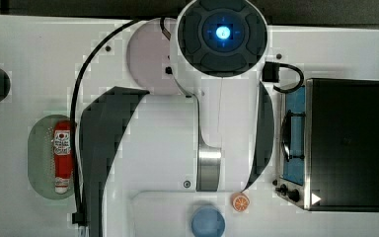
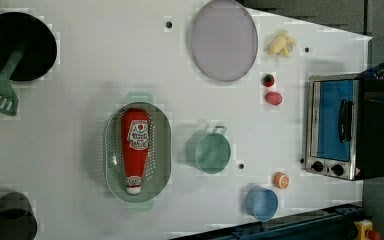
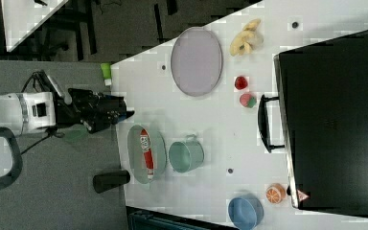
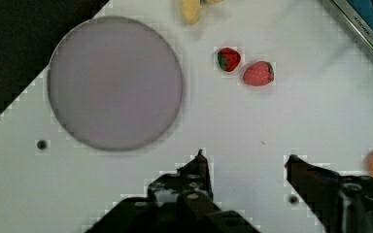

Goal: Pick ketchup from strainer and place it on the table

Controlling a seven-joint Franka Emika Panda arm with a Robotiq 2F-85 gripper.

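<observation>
So far nothing is done: the ketchup lies inside the strainer on the table, and the gripper, fingers spread and empty, is well away.

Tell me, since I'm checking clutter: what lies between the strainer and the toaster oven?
In the left view, the green cup sits between the strainer and the toaster oven.

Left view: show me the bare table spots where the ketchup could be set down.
The widest bare patch of table lies between the black pan, the strainer and the grey plate. It is crowded around the green cup, blue bowl, strawberries and toaster oven.
</observation>
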